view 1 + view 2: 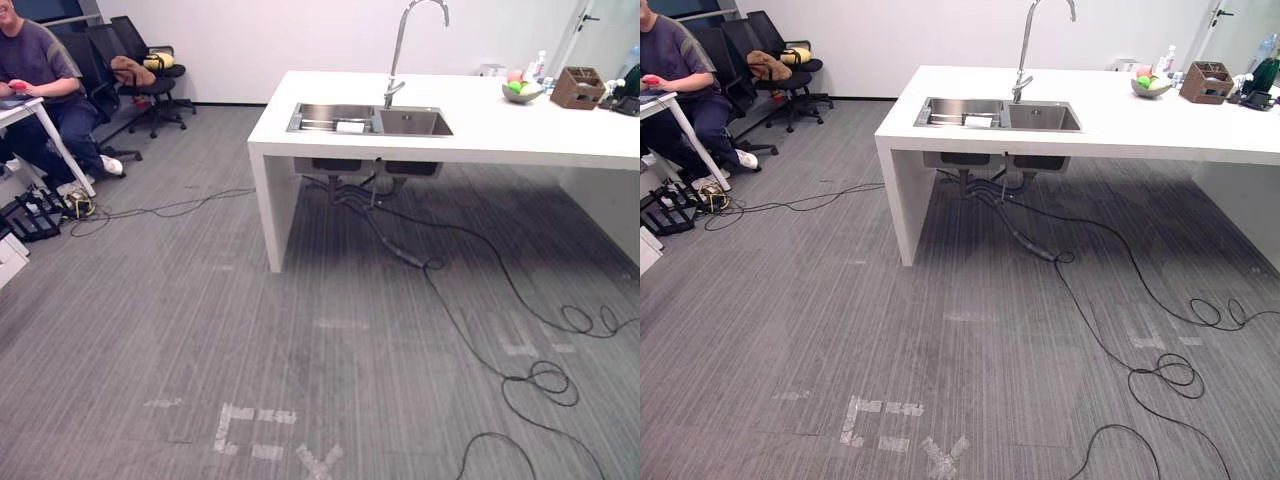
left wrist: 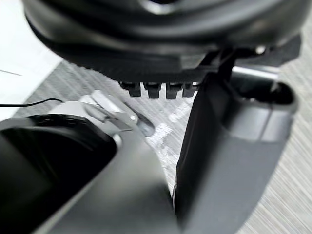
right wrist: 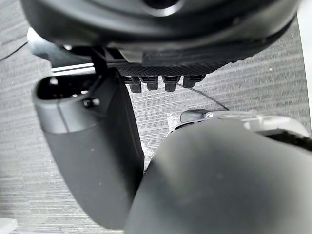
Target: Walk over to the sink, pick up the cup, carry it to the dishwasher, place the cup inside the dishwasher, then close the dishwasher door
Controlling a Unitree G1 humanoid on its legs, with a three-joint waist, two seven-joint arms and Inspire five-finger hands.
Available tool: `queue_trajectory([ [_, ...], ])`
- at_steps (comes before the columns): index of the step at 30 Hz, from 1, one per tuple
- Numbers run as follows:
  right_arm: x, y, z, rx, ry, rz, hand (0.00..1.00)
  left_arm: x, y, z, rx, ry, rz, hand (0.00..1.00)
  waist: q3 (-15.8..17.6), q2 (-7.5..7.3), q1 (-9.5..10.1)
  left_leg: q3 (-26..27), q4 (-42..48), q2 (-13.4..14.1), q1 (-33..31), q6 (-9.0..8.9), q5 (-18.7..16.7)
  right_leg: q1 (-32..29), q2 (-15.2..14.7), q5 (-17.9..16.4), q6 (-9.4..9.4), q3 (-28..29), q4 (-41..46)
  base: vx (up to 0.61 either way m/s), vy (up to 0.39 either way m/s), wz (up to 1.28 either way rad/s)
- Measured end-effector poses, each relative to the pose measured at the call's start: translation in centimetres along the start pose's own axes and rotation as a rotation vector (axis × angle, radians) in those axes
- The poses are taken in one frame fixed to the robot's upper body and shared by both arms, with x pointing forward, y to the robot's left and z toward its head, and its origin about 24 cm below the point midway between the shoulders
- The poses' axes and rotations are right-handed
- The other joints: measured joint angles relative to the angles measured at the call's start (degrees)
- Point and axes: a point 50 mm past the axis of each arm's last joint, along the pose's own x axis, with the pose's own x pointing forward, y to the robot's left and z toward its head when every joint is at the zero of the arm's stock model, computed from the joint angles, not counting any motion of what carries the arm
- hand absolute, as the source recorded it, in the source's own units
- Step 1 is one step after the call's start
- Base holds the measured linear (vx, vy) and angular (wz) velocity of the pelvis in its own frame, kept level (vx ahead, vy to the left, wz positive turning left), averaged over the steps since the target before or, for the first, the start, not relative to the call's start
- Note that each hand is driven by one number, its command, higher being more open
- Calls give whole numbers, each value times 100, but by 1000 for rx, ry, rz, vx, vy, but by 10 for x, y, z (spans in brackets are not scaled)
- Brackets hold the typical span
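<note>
A steel double sink (image 1: 410,123) is set into a white island counter (image 1: 480,135) some way ahead, with a tall curved tap (image 1: 400,50) behind it. A small white object (image 1: 350,126) lies in the left basin; I cannot make out what it is. My left hand (image 2: 156,44) hangs low over the carpet, its fingers (image 2: 153,89) relaxed and holding nothing. My right hand (image 3: 161,39) hangs the same way, its fingers (image 3: 151,83) empty.
A person (image 1: 40,70) sits at a table at the far left, with office chairs (image 1: 140,60) behind. Black cables (image 1: 480,300) snake over the grey carpet from under the counter. A fruit bowl (image 1: 522,90) and a brown box (image 1: 578,88) stand on the counter's right. White tape marks (image 1: 260,430) lie near me.
</note>
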Motion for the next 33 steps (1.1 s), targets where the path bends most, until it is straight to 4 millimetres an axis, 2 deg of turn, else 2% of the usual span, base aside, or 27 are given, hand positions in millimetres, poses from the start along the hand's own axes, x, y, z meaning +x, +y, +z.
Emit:
queue_trajectory([
  [4,0,2,6,-26,-40,-10,100,0,0,1,-37,-1,-11,100,80,1,-13,-143,0,-40,42,43,42,98,-36,-16,26,-151,4,-27,-20,20],
  [7,0,3,8,-30,-61,-6,100,0,0,-1,-50,33,12,100,133,-30,-12,-314,0,-131,91,55,41,82,-170,-259,192,-371,364,-54,1,44],
  [8,0,3,10,-34,-76,-6,100,-1,1,0,-49,44,21,100,178,-58,-16,-303,3,-229,164,168,-44,-82,-374,-657,315,-492,994,-53,40,51],
  [9,0,4,10,-35,-82,-5,100,-1,1,1,-49,48,22,100,192,-87,-15,-261,5,-271,194,187,-57,-163,-487,-820,393,-537,1270,-37,60,67],
  [10,0,6,10,-36,-92,-1,100,-2,3,0,-64,55,23,100,208,-152,-1,-243,9,-384,247,227,-82,-284,-727,-1094,549,-613,1745,10,50,47],
  [12,-1,3,15,-43,-109,-7,100,-2,0,1,-78,47,15,100,284,-112,18,-207,7,-453,329,360,-118,-544,-921,-1140,609,-592,2562,41,97,23],
  [13,-1,1,23,-55,-127,-8,100,-2,0,0,-78,46,23,100,348,-55,8,-188,23,-429,422,444,-121,-841,-1003,-1137,544,-503,3238,48,120,1],
  [15,-1,2,23,-60,-127,-9,100,-3,6,-4,-85,60,57,100,368,-25,1,-145,43,-316,577,449,-192,-984,-907,-1269,397,-455,3292,76,79,-11],
  [16,-1,3,23,-54,-131,-6,100,-3,7,-7,-114,67,69,100,346,29,-4,-116,77,-203,623,422,-276,-1094,-751,-1278,384,-454,3034,114,37,-15],
  [18,-1,3,24,-32,-140,-3,100,-3,8,-7,-136,65,79,100,362,31,-13,-114,194,-45,599,382,-433,-1370,-544,-1219,387,-453,2616,136,7,-8],
  [20,-1,3,26,-1,-159,3,100,-2,6,-5,-154,63,92,100,381,37,-25,-110,423,95,590,346,-724,-1847,-433,-965,439,-389,2401,272,-5,-5],
  [22,-2,3,29,30,-185,8,100,-2,6,-5,-159,58,106,100,403,32,-29,-101,671,165,649,274,-1034,-2242,-395,-584,397,-320,2179,369,-32,2],
  [23,-2,5,30,37,-193,15,100,-2,9,-5,-161,54,127,100,429,3,-23,-87,818,164,850,166,-1284,-2363,-433,-357,329,-403,2043,408,-61,8],
  [25,-3,5,34,35,-207,20,100,-3,12,-9,-162,56,152,100,427,5,-41,-93,888,190,1154,-154,-1543,-2381,-476,-251,163,-574,2259,436,-93,18],
  [26,-3,4,34,33,-208,20,100,-4,15,-12,-149,49,162,100,409,16,-82,-88,955,243,1326,-445,-1718,-2347,-458,-184,36,-683,2424,570,-172,34],
  [27,-2,8,31,40,-194,31,100,-5,17,-10,-143,30,160,100,366,-106,-64,-88,1258,174,1334,-554,-1810,-2262,-401,-86,-151,-698,2374,590,-199,31],
  [28,-2,8,27,46,-179,32,100,-6,19,-8,-133,17,163,100,346,-170,-61,-80,1514,132,1280,-529,-1850,-2217,-373,145,-436,-594,2365,604,-241,9],
  [29,-2,2,31,44,-171,22,100,-4,15,-13,-110,26,160,100,332,13,-59,-82,2049,273,1167,-466,-1886,-2147,-232,-60,-450,-666,2502,482,-217,-12],
  [30,-3,0,33,42,-171,18,100,-3,11,-16,-106,29,150,100,273,126,-66,-103,2823,384,873,-469,-1887,-2057,-115,-245,-446,-631,2453,716,-292,-34],
  [31,-4,-5,37,32,-177,4,100,-2,4,-15,-97,11,127,100,219,339,-68,-111,3971,618,378,-616,-1723,-1879,169,-383,-543,-592,2302,732,-260,-55],
  [32,-5,-7,40,25,-186,-3,100,0,-2,-10,-64,-14,108,100,226,504,-75,-79,5062,904,-17,-798,-1327,-1585,459,-445,-654,-504,2050,614,-203,-59],
  [33,-4,-6,41,27,-187,-6,100,0,-4,-6,-41,-31,100,100,230,518,-91,16,5528,1037,-172,-817,-1318,-1414,568,-477,-702,-455,1928,595,-194,-59],
])
